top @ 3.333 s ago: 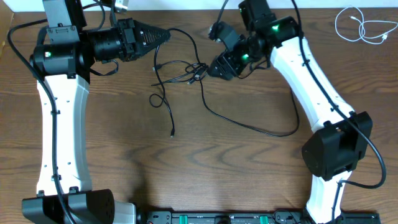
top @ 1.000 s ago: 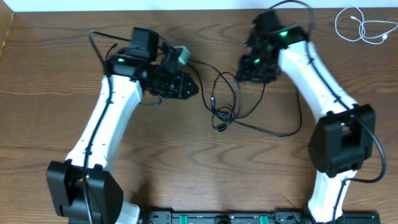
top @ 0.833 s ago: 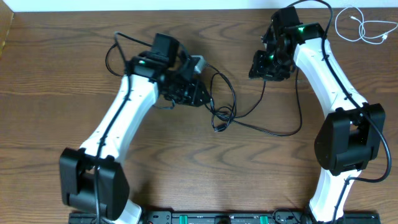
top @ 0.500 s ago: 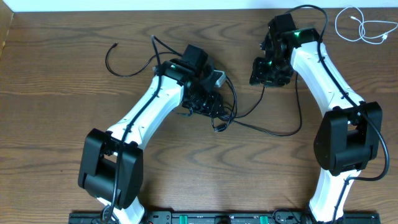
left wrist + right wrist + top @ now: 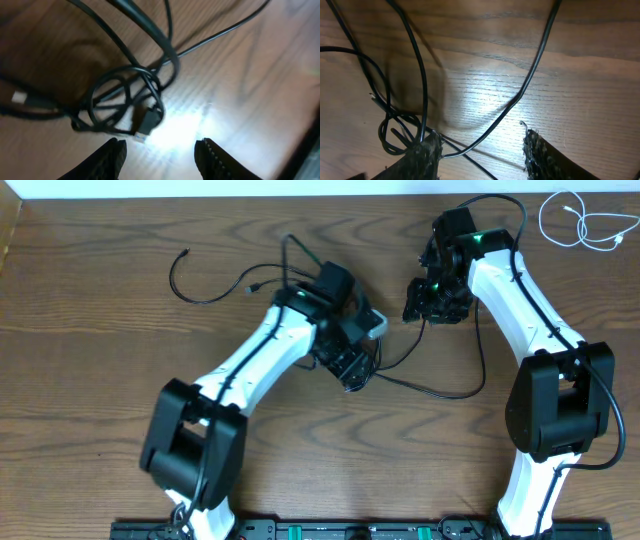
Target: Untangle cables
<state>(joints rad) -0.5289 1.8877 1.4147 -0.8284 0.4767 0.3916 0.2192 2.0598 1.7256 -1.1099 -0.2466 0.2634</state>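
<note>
Left wrist view: my left end effector [image 5: 161, 147], spread, hovers over black cable knot [image 5: 121, 98], prob. approach step; next needs pinching plug [image 5: 147, 121] & pulling free.

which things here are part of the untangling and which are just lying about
Job: knotted black cables, with one end at top left.
Lying about: white cable, top right corner; the arms' own thick wires.

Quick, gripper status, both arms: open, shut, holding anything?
Left gripper: open, empty, with the cable knot just ahead of it.
Right gripper: open, with a black cable lying between the fingers, not clamped.
</note>
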